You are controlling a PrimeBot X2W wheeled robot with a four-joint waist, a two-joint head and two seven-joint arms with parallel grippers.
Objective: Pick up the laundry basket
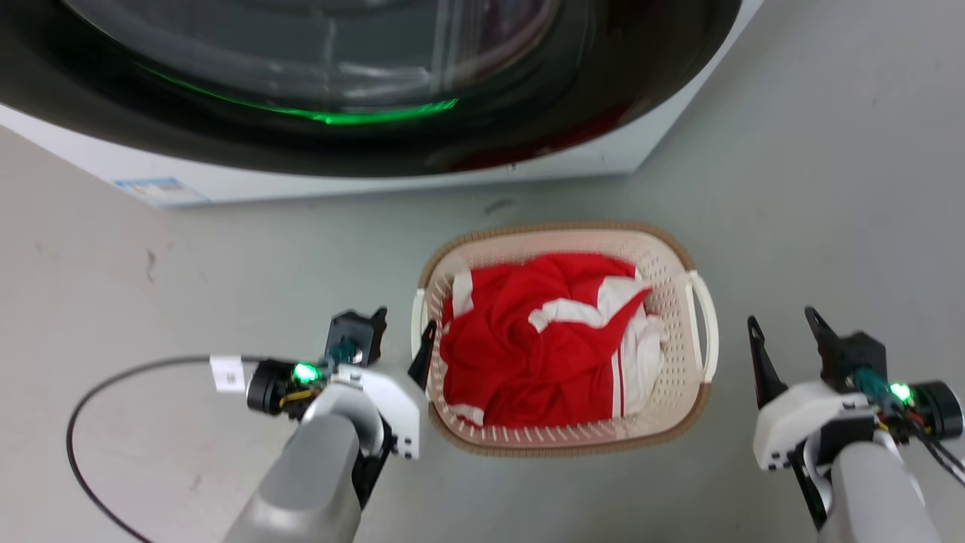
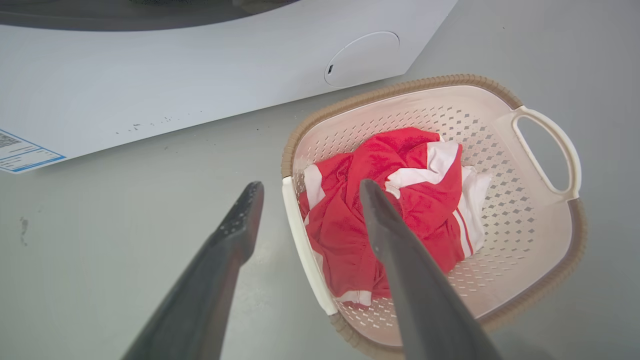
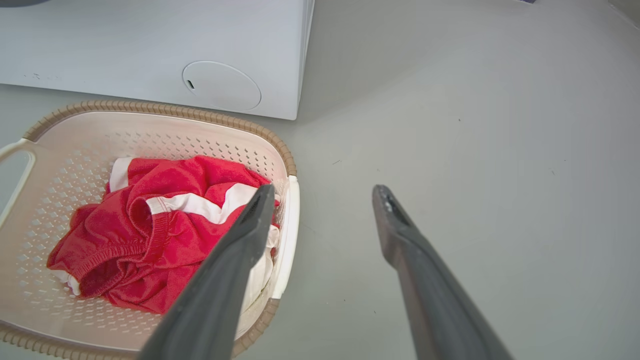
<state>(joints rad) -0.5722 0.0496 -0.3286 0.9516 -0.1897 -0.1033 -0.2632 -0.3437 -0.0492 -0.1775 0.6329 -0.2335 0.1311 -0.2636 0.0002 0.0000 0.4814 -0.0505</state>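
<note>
Laundry basket (image 1: 667,264) sits upright on the grey floor (image 1: 829,188), cream perforated walls with a brown woven-look rim. A crumpled red and white garment (image 1: 543,332) lies inside the basket. Just behind the basket stands the washing machine (image 1: 226,181): white body, dark round door with a green glow along its lower edge. The washer's round cover panel (image 2: 362,57) faces the basket's back rim. Left gripper (image 1: 405,328) is at the basket's left side, fingers spread and holding nothing. In the left wrist view one finger (image 2: 400,260) lies over the basket's interior and the other (image 2: 220,250) over bare floor outside it, with the white left handle (image 2: 300,235) in the gap between them; contact with the handle cannot be told. Right gripper (image 1: 781,317) is near the basket's right side — also spread, nothing held. From the head view its fingertips stand apart from the white right handle (image 1: 709,324), with floor showing between. In the right wrist view that handle (image 3: 289,225) appears between the two fingers, the inner finger (image 3: 225,270) crossing the basket's edge. A black cable (image 1: 71,430) loops out from the left gripper's wrist — beside the left forearm.
</note>
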